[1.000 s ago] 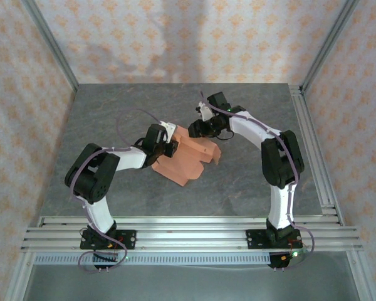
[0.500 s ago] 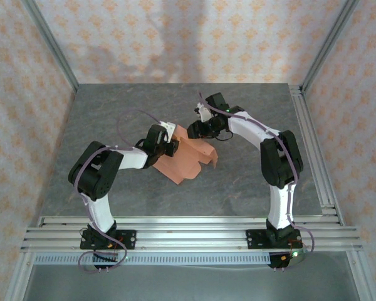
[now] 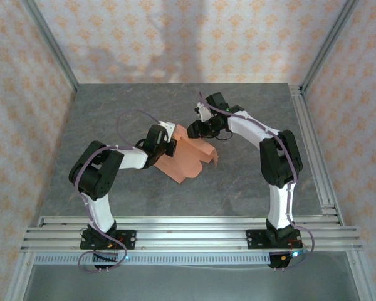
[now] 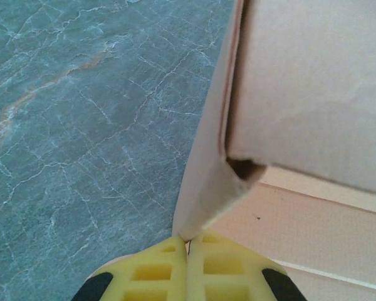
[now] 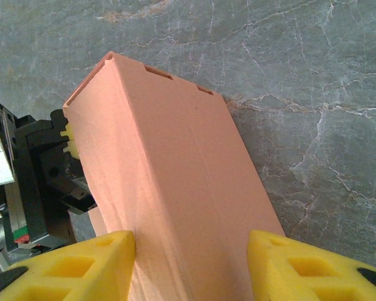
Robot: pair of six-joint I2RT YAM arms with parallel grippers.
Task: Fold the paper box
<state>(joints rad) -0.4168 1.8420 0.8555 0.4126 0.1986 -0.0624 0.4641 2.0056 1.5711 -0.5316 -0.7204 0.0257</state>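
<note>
- The left tool [image 4: 188, 248] is pinching shut on the paper box [image 4: 313, 94] edge, probably anchoring it on the worktop [image 4: 81, 125].
- The right tool [image 5: 191, 244] is half open over the folded body, likely about to steady the crease.

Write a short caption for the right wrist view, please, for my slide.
Right gripper hovers open at one end of the orange paper box over a grey marbled table.

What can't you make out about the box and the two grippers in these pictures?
1. Left wrist view: whether the left gripper pinches the box edge or just meets it; its shut pads cover the contact.
2. Right wrist view: the box's near end, cut off by the bottom edge between the right gripper's pads.
3. Top view: both grippers' fingertips, too small to tell apart.
</note>
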